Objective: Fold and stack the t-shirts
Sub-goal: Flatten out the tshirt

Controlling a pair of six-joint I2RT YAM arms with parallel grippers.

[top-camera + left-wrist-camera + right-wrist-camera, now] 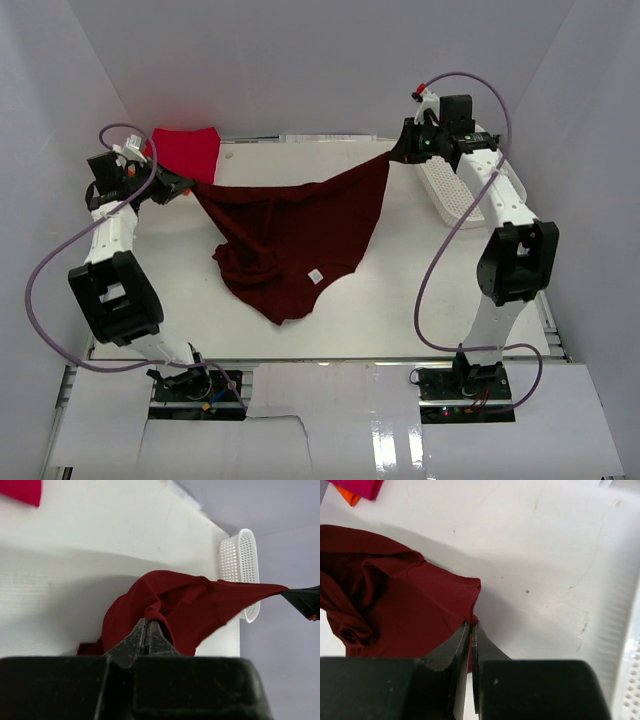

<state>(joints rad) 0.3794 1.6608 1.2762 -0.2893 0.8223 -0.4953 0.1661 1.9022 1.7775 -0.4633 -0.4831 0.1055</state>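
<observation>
Clenched tight on cloth at both ends: left gripper [190,186] pinching one edge of the large dark maroon cloth t-shirt [290,230], right gripper [398,156] pinching the opposite corner, with no gap between the fingers of either in the wrist views. Stretched taut along its upper edge between the two grippers, long axis running straight from left gripper to right gripper and raised off the white tabletop [400,300] at both pinched ends. Below that taut line, sagging in a rough triangle toward the arm bases, lowest folds bunched and resting on the tabletop, nearer the left gripper than the right. Small white neck label [314,275] facing up on the low part, roughly midway between the grippers and well closer to the bases than either, so neck end pointing toward the bases. Just beyond the left gripper, at the far corner, a bright crimson-red cloth t-shirt [188,152] lying flat, near the gripper but apart from the maroon cloth. Peeking out from under its edge in the right wrist view, a sliver of orange cloth t-shirt [347,497]. Just to the outer side of the right gripper, partly beneath that arm, an oblong white plastic mesh basket [455,195], not touching the maroon cloth.
</observation>
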